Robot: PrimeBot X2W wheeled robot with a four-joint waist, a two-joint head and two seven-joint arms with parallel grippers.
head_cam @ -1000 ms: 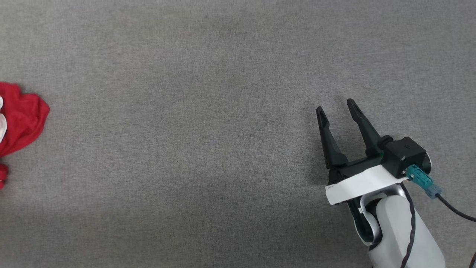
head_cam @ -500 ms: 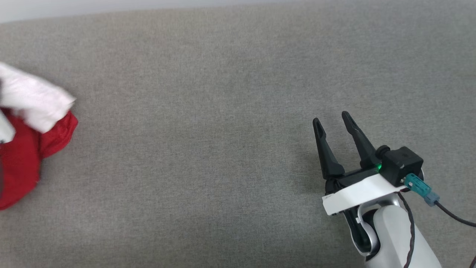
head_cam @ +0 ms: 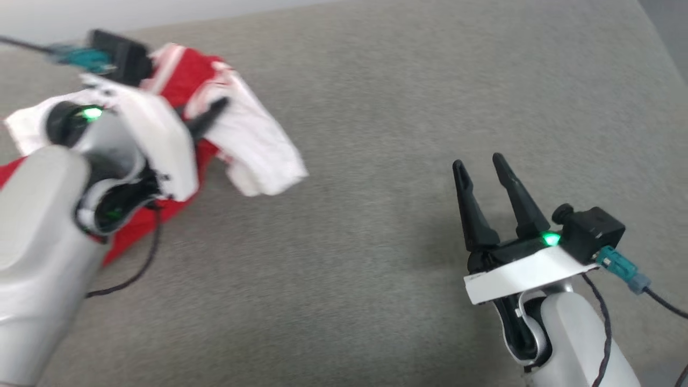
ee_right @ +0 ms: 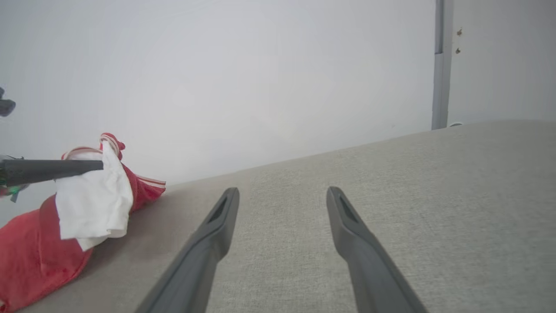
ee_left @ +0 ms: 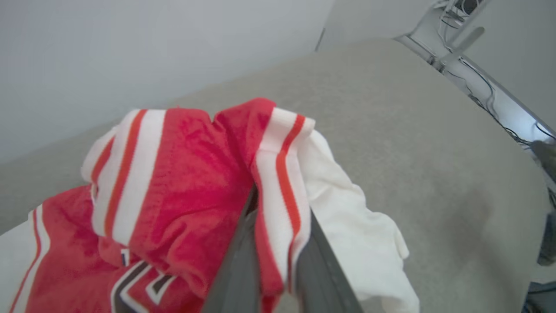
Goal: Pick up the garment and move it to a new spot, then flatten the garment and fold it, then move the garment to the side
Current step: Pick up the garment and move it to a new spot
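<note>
Garment (head_cam: 258, 150) raised since earlier, left hand (ee_left: 280, 217) clamped on it (right hand (head_cam: 478, 161) apart).

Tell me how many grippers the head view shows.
2. The left gripper is at the upper left, shut on the garment; the right gripper is at the lower right, open.

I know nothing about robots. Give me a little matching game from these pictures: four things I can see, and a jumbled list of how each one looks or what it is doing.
Things:
1. left gripper
2. right gripper
3. sleeve of the garment
4. work surface

Descriptions:
A. grey, woven-looking
B. fingers spread, nothing between them
C. white, hanging loose
D. fingers closed on red-and-white striped trim

Pairs: 1-D, 2-B, 3-C, 4-A.
</note>
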